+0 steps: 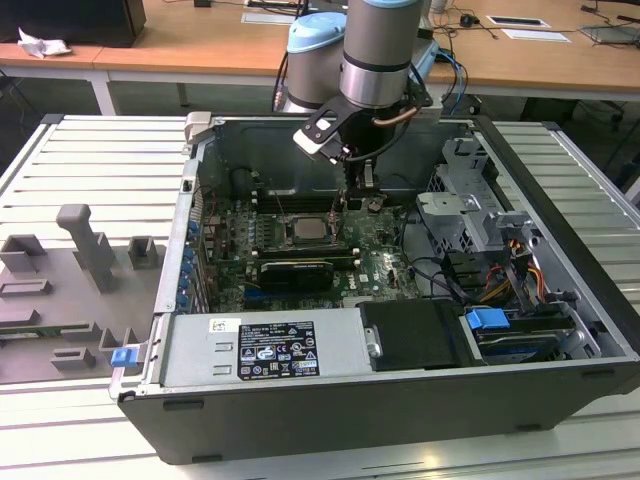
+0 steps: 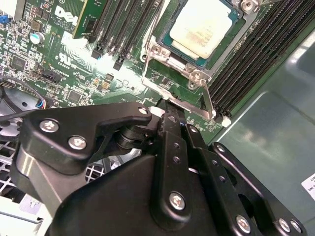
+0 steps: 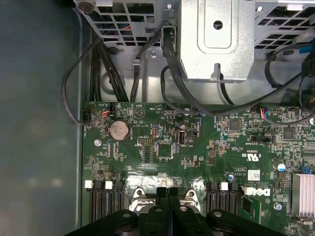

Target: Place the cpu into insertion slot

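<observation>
One end effector [image 2: 166, 104], one cpu [image 2: 204, 25]

One cpu [image 2: 203, 25], one insertion slot [image 2: 158, 50], one graphics card [image 1: 295, 272], one coin battery [image 3: 118, 130], one case [image 1: 350, 432]

The cpu [image 2: 204, 27] has a smooth satin silver metal top, the slot [image 2: 165, 59] a bright bare-metal frame, the board [image 2: 54, 73] a glossy green coat, the gripper [image 2: 165, 103] matt black with shiny screws [image 2: 177, 200].
</observation>
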### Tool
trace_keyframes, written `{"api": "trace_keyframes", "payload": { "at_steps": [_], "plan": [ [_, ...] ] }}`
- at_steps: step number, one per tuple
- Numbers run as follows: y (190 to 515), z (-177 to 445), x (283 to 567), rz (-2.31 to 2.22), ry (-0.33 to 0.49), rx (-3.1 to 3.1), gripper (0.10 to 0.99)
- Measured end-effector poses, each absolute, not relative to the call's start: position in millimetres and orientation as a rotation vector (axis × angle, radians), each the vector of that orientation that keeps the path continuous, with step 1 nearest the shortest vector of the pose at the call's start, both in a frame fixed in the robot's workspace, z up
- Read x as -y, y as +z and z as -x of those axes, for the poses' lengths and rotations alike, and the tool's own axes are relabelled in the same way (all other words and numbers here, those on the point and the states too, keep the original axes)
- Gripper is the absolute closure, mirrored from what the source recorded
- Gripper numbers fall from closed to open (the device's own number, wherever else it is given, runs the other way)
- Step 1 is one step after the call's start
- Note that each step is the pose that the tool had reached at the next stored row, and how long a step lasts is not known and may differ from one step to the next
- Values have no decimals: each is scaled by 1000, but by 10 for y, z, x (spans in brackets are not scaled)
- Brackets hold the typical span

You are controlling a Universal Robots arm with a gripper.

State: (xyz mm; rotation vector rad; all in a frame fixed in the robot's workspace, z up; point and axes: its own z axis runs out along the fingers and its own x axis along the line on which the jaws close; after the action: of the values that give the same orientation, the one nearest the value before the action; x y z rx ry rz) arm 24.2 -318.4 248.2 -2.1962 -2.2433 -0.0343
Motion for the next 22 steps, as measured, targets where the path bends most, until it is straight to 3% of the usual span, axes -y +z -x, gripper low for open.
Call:
{"api": "trace_keyframes", "payload": {
  "at_steps": [22],
  "plan": [
    [2482, -161, 3184, 2196, -34, 2243, 980]
  ]
}}
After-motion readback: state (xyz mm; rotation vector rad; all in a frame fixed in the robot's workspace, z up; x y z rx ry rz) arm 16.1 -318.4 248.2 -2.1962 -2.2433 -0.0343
